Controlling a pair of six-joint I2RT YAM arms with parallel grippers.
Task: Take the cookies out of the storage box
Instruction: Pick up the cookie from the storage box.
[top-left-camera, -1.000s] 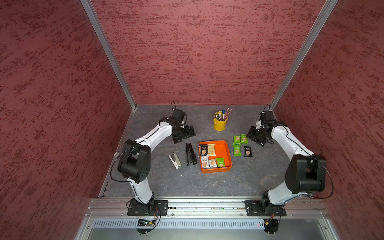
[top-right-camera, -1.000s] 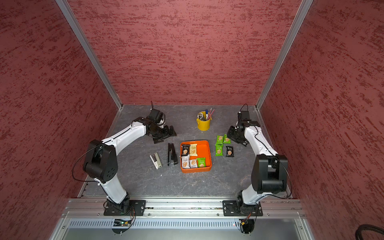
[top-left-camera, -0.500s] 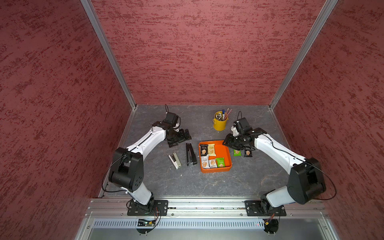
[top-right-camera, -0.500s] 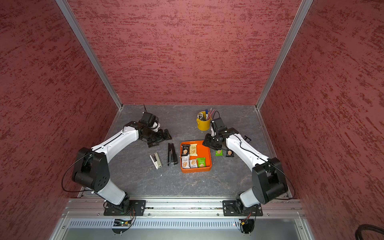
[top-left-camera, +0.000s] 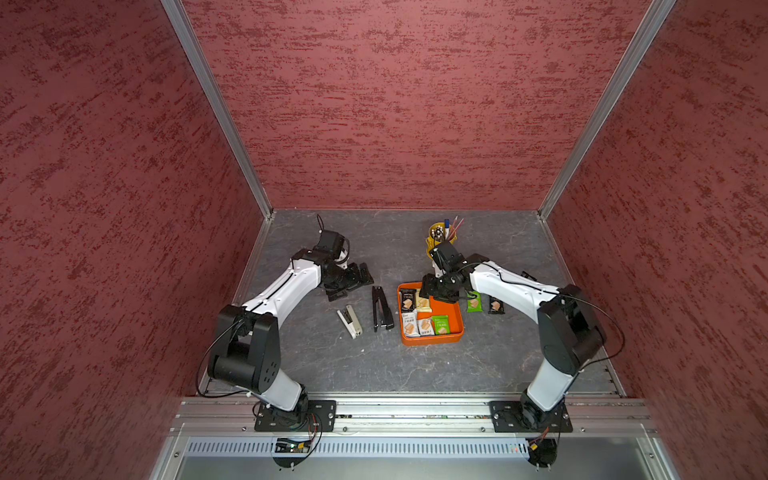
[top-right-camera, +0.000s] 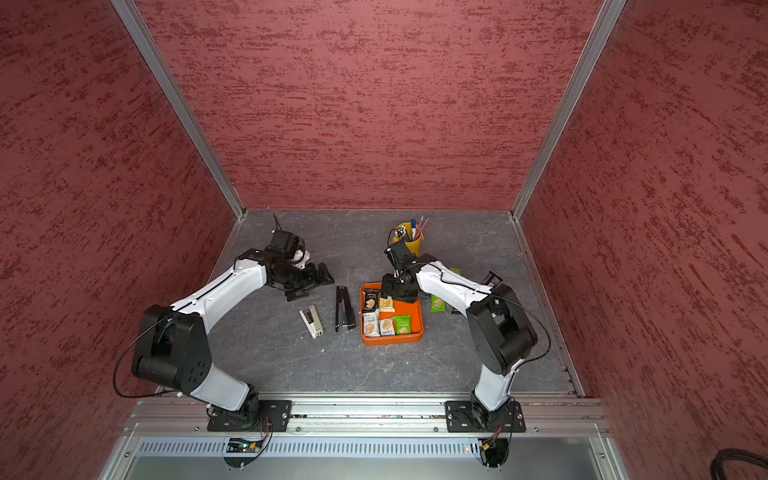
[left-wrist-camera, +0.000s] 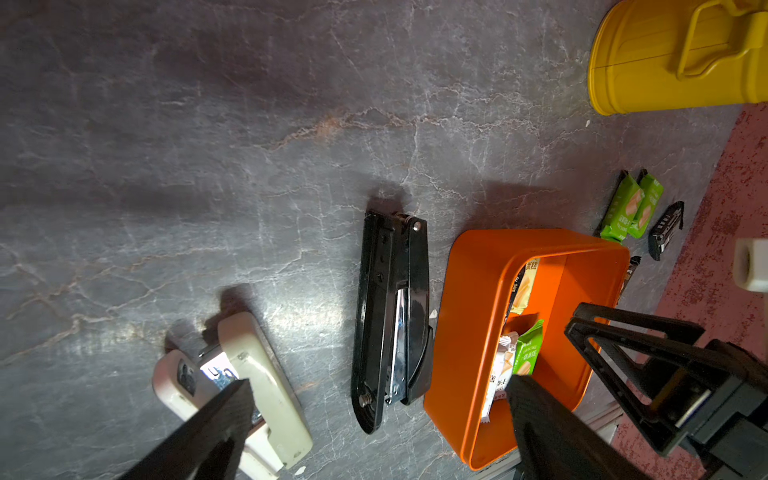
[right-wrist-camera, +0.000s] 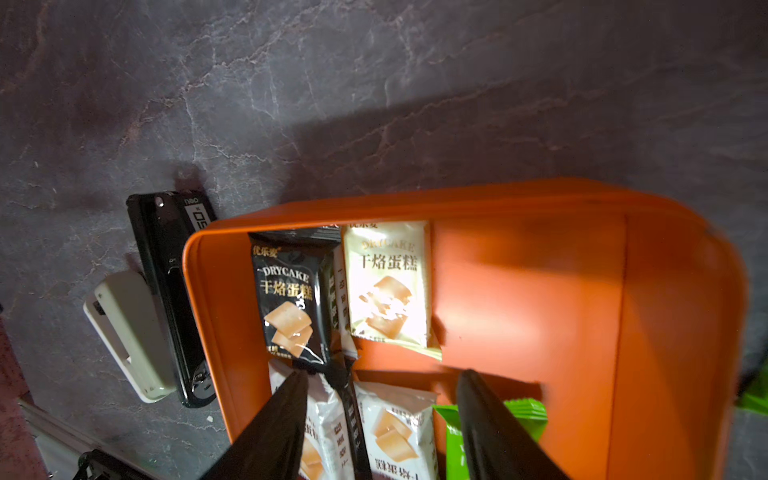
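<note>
Nearest me, the orange box sits flat on the tabletop. Five cookies are in it. Two white packets and a green one lie in a row along the near wall. A black packet and a cream packet lie side by side toward the far left corner. The rest of the floor is bare, so I judge the job roughly half done.

Just left of the box lies a black stapler, and a beige stapler lies further left. Neither is in my way.

On the tabletop right of the box I see a green cookie and a black one. My right arm hides more. That spot makes sense as the drop zone, since it is a short swing for that arm.

The right tool hangs over the far half of the box with its jaws partly apart and nothing between them. It is above the black and cream packets, probably for the next pick, though I cannot tell which it is lined up on.

Beyond the staplers, the left tool is spread wide and empty, well apart from the box. I read that as keeping it clear of the right arm.

Farthest, the yellow pen bucket stands close behind the right wrist, so I would lift carefully.
</note>
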